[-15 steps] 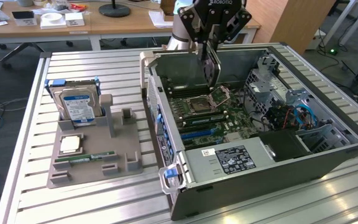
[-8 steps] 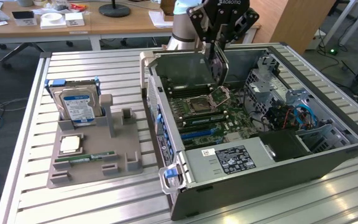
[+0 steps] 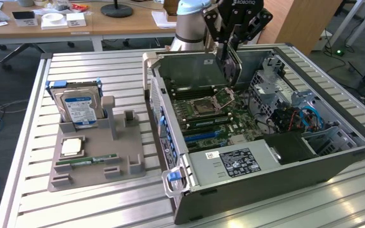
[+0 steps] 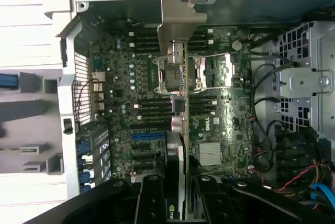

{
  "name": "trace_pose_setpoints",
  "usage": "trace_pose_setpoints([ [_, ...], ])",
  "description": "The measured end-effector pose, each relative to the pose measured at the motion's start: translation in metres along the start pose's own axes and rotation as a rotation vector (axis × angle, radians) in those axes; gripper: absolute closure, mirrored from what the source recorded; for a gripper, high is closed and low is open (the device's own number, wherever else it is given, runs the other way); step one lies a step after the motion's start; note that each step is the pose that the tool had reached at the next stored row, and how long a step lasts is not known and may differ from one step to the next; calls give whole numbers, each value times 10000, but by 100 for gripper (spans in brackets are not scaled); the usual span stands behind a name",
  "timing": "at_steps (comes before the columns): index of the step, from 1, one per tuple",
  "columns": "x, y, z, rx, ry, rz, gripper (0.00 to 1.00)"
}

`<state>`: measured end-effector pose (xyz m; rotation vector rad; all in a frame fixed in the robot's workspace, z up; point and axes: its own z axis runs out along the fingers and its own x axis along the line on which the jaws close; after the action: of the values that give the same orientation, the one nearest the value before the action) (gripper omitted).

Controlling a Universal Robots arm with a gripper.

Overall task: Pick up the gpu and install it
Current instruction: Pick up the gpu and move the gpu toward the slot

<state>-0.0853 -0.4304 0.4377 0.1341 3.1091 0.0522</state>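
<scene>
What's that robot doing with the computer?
The robot's hand is gripping the gpu by its edge and holding it over the open computer case. The card hangs just above the motherboard and doesn't look plugged in yet. Beside the case, a hard drive and a RAM stick sit on a grey tray.

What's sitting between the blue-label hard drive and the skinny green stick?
A square silvery chip lies between the hard drive and the RAM stick, as the exterior view shows.
</scene>
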Motion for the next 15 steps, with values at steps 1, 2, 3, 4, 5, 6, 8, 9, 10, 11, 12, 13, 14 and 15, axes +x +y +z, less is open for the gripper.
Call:
trace_pose_setpoints([
  [1,-20,2,1,0,0,0,73],
  [2,-41,4,1,1,0,-1,73],
  [3,-63,7,2,1,0,-1,73],
  [4,-87,9,2,1,0,-2,73],
  [5,-113,11,3,1,0,-3,73],
  [6,-143,15,4,1,1,0,73],
  [8,-211,22,6,1,0,-1,73],
  [9,-243,25,7,1,0,-2,73],
  [10,-277,28,9,0,0,-2,73],
  [11,-316,32,9,1,0,-1,73],
  [12,-353,36,11,1,0,-2,73],
  [13,-392,39,12,1,1,-7,73],
  [14,-424,42,13,1,1,-13,73],
  [15,-452,45,14,0,1,-18,73],
])
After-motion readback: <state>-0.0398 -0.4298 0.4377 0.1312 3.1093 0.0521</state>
